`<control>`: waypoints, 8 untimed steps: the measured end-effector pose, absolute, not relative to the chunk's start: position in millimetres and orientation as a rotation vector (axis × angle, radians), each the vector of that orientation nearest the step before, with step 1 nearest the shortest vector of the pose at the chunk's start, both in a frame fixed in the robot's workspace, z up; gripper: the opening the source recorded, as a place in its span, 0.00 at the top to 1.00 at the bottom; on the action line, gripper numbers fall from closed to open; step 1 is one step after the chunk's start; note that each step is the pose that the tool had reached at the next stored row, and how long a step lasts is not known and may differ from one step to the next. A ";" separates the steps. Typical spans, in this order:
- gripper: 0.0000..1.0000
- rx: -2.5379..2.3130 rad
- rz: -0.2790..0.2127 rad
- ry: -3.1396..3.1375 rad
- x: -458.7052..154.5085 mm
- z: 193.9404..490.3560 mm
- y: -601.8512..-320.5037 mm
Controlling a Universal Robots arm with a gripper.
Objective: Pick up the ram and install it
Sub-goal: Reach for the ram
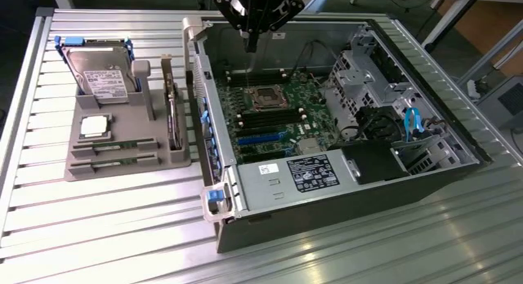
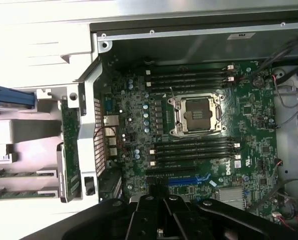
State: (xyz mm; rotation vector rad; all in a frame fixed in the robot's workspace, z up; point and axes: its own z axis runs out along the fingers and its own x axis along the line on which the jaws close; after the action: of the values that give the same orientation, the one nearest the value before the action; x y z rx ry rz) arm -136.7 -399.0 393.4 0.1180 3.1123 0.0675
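Note:
Two rams lie side by side in the grey holder (image 1: 122, 171): one ram (image 1: 114, 147) and its twin (image 1: 114, 163) just in front of it. In the wrist view the same two sticks, ram (image 2: 18, 173) and ram (image 2: 18, 193), show beside the case wall. My gripper (image 1: 252, 46) hangs over the back of the open computer case (image 1: 425, 174), above the motherboard (image 1: 282, 122), well away from the holder. It is shut with nothing in it. Black memory slots (image 2: 194, 148) flank the CPU socket (image 2: 196, 114), below my gripper (image 2: 160, 196).
The holder also carries a silver hard drive (image 1: 102, 73), a CPU chip (image 1: 95, 126) and an upright green expansion card (image 1: 171, 112). A power supply (image 1: 307, 174), drive cages (image 1: 364, 70) and cables (image 1: 411, 122) crowd the case. All stands on a slatted metal table (image 1: 98, 235).

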 end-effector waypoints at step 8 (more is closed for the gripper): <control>0.90 0.118 0.068 3.112 -144.3 393.3 -398.9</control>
State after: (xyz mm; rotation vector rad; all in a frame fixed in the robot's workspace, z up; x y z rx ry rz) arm -144.3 -398.9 393.3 0.1179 3.1120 0.0677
